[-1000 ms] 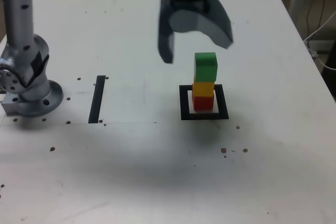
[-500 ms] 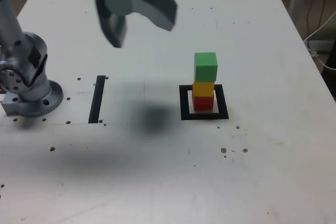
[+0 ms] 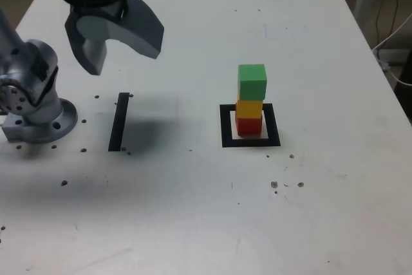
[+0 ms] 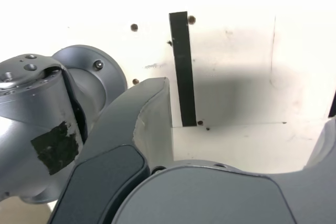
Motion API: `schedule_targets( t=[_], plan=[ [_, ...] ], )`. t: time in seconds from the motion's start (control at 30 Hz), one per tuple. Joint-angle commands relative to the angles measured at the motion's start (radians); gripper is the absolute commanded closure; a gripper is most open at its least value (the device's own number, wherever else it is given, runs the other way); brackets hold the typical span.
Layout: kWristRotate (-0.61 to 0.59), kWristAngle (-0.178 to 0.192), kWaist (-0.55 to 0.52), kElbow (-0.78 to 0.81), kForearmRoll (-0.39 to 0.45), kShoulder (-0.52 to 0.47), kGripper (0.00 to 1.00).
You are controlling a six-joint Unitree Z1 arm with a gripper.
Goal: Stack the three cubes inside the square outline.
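A white table is seen filling most of the exterior view, dotted with small dark holes. A straight black strip is laid on it at centre left. Cables are seen at the upper right edge.

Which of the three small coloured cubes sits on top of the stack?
The green cube; the yellow cube is in the middle, the red cube at the bottom.

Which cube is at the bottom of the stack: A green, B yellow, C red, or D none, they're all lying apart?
C: in the exterior view the red cube sits inside the square outline, with the yellow cube on it and the green cube on top.
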Motion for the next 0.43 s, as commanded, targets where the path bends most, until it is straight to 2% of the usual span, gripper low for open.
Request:
schedule_targets(
  t=[0.0, 0.4],
  plan=[
    [-0.004, 0.005, -0.002, 0.003, -0.002, -0.011, 0.01],
    [-0.004, 0.043, -0.002, 0.039, -0.004, 0.003, 0.01]
  ],
)
